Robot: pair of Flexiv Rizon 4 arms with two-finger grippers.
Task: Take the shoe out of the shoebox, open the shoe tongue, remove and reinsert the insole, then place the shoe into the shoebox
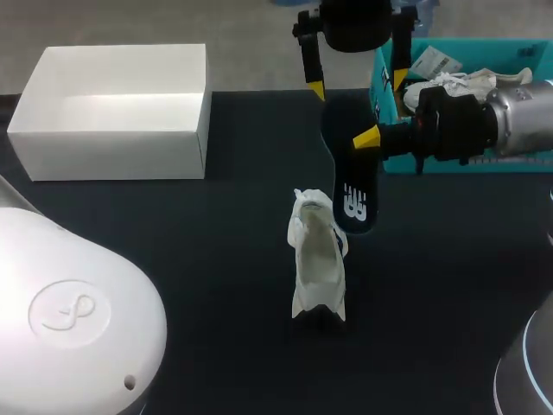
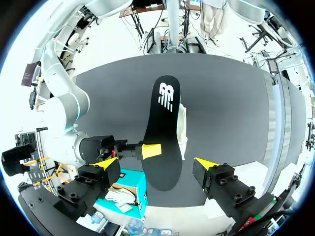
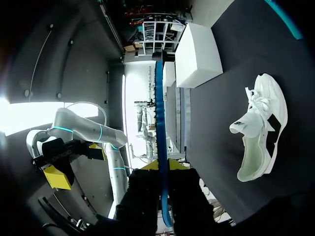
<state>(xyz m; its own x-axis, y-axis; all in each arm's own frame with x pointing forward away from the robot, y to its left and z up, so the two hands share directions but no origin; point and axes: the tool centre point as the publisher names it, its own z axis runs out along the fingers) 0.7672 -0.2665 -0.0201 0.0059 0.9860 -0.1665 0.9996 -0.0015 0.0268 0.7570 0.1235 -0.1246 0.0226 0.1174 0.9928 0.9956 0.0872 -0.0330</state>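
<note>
Right end effector (image 1: 365, 138) pinches the insole (image 1: 354, 201) edgewise.

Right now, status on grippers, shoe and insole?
Right gripper shut on insole, held up near shoe. Left gripper open, straddling insole. Shoe on table, outside shoebox. Nothing between insole and shoe.

Shoe (image 1: 318, 259): white cloth, matt. Insole (image 1: 350, 164): blk, smooth, matt. Shoebox (image 1: 112, 156): white card. Table (image 1: 216, 303): dark, matt.

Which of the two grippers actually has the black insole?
The right gripper, whose yellow tips pinch the insole from both sides; the left gripper stands open, its fingers clear of it.
</note>
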